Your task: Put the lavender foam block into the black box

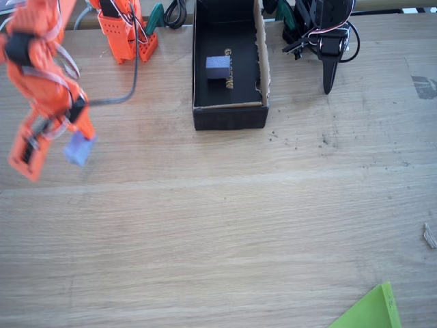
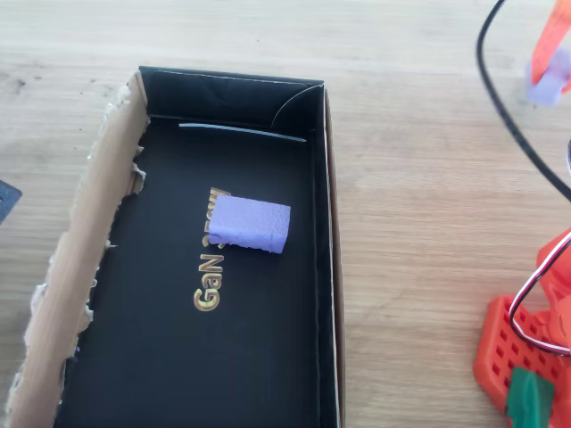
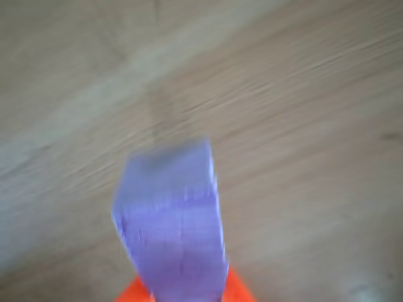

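My orange gripper (image 1: pixel 74 145) hangs above the table at the left of the overhead view, shut on the lavender foam block (image 1: pixel 79 149). In the fixed view the block (image 3: pixel 173 220) stands long and blurred above an orange finger (image 3: pixel 129 294), over bare wood. The wrist view has the gripper (image 2: pixel 551 62) and the held block (image 2: pixel 546 87) at the top right corner, well right of the black box (image 2: pixel 326 267). The box (image 1: pixel 229 116) stands at the top centre of the overhead view. A second lavender block (image 2: pixel 252 225) lies on its lettered floor, also visible in the overhead view.
The arm's orange base (image 1: pixel 126 31) stands left of the box, and a black cable (image 1: pixel 133 75) curves down from it. A green sheet corner (image 1: pixel 372 311) pokes in at the bottom right. The box's torn brown cardboard wall (image 2: pixel 80 259) faces away from the arm.
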